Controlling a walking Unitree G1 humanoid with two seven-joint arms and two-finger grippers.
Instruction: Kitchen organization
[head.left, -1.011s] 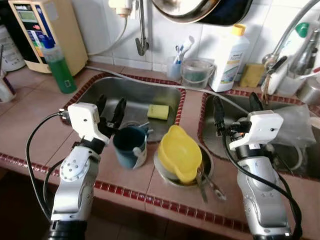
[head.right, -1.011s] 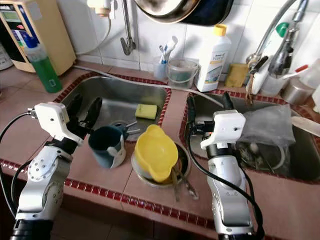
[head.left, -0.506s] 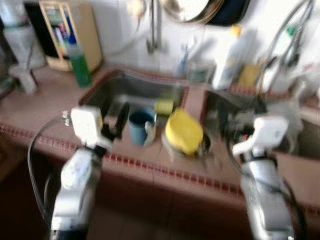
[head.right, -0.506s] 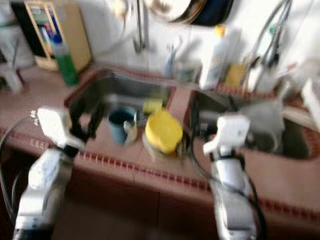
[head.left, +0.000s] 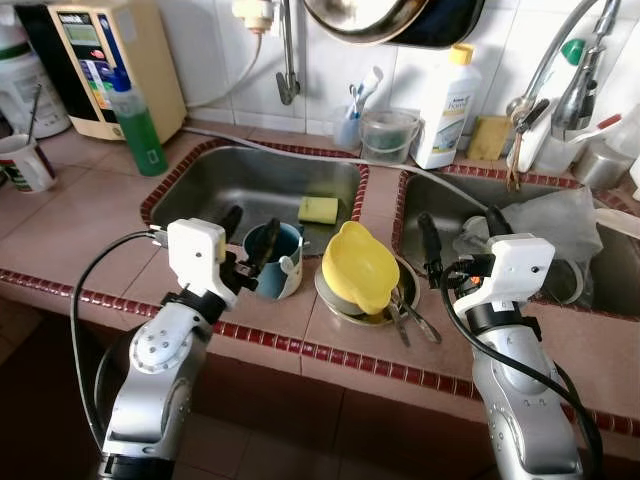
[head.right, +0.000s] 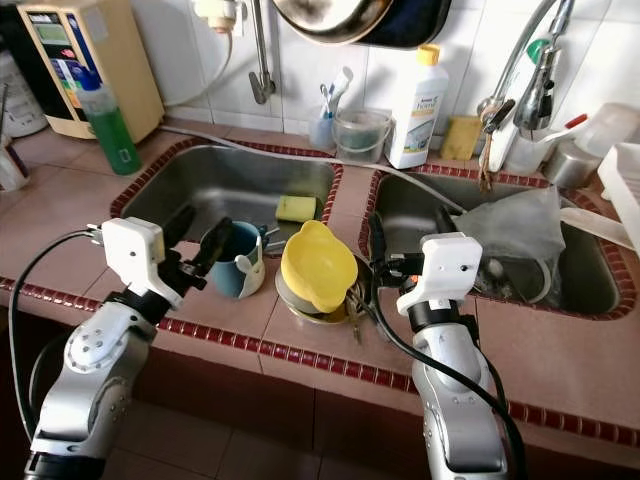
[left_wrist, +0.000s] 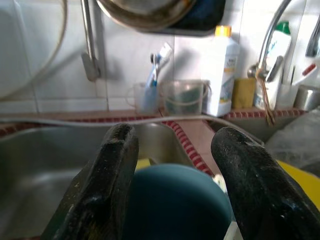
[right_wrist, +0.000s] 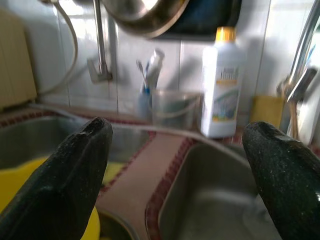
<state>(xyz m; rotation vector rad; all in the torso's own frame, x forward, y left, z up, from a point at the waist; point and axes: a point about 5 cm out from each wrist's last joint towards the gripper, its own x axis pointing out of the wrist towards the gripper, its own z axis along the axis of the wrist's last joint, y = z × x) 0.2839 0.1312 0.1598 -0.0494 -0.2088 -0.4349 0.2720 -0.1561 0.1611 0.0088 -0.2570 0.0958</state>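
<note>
Left end effector (head.left: 250, 228) spread wide, black fingers flanking the round teal ceramic mug (head.left: 274, 259), nothing gripped; contact can't be confirmed. Mug sits on the pink tiled desk (head.left: 80, 225) at the front rim of the left stainless sink basin (head.left: 230, 180). Just right of it, a glossy yellow plastic jug-shaped bowl (head.left: 359, 266) lies tilted in a round metal dish (head.left: 400, 300), metal tongs (head.left: 410, 320) beside. Right end effector (head.left: 458, 232) wide open, empty, over the front rim of the right basin (head.left: 450, 200), which holds crumpled clear plastic (head.left: 560, 225). Yellow rectangular sponge (head.left: 317, 209) in left basin. Desk's front edge has red trim tiles; bare tile toward the left front corner.
</note>
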